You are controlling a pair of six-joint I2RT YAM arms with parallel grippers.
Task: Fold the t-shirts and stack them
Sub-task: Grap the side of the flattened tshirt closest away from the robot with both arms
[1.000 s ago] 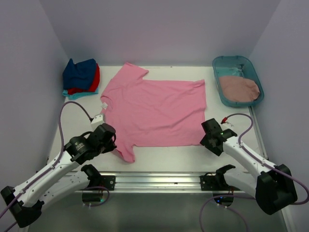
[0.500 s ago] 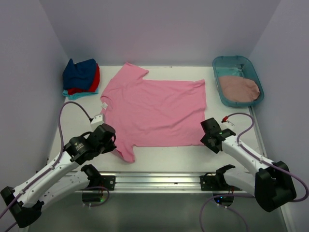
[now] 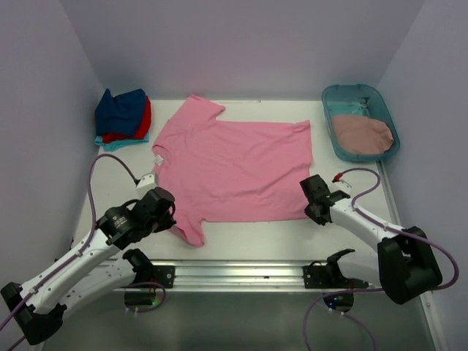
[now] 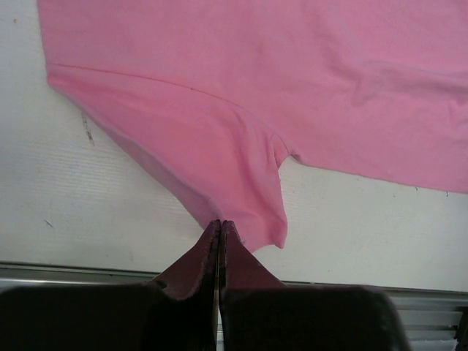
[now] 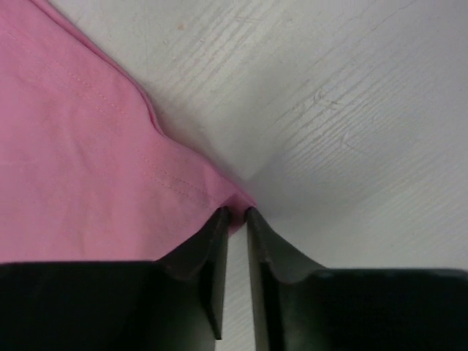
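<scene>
I'm at the start of the first fold. The pink shirt lies spread flat in the middle of the desk, collar toward 9 o'clock and bottom hem toward 3 o'clock.

My left jaws are raised at 7 o'clock on the near sleeve. In the wrist view they are pressed together with the sleeve's tip right at their ends, so I judge they have a pinch of it. My right jaws are at 4 o'clock on the near hem corner, set narrow with a slim gap showing. The corner sits just at their tips, and I can't say it is gripped yet.

A pile of folded shirts waits at 10 o'clock. A dusty rose shirt sits in the tub at 2 o'clock.

Next I would close the right jaws on that corner, then raise both together and carry the near edge toward 12 o'clock, keeping the cloth taut between them. A weak hold on either end would let the edge sag and wrinkle.
</scene>
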